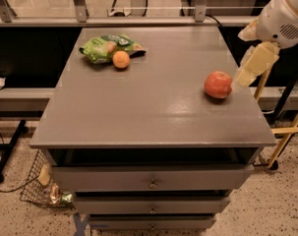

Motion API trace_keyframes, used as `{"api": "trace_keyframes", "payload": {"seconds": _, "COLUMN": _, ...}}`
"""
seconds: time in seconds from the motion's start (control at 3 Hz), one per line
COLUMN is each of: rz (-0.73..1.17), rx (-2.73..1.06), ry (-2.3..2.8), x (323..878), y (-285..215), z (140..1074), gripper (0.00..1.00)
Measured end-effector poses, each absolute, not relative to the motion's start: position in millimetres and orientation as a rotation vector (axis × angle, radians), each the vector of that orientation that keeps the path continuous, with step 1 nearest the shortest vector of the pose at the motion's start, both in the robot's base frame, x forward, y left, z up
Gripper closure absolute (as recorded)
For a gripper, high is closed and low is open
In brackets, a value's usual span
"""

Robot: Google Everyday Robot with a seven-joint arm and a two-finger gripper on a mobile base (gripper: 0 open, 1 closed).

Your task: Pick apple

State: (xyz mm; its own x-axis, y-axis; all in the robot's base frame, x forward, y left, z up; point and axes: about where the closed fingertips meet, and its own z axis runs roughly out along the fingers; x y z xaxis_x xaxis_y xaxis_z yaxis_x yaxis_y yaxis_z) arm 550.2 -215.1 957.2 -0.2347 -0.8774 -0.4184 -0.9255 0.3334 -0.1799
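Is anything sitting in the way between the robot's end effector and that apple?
Nothing visible does. The end effector hangs at the table's right edge, just right of the apple, with only bare tabletop between them. The small orange fruit and the green bag lie far off at the back left.

Single camera, high before the drawer cabinet (153, 119), angled down toward the rear rail (138, 20); the cabinet's top and front fill the frame. The gripper (254, 64) hangs at upper right.
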Motion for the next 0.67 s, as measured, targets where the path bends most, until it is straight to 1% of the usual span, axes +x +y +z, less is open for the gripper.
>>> {"api": "trace_keyframes", "payload": {"seconds": 0.67, "rz": 0.131, "rx": -1.486, "ry": 2.272, "x": 581.0, "y": -223.7, "z": 898.7, "gripper": 0.0}}
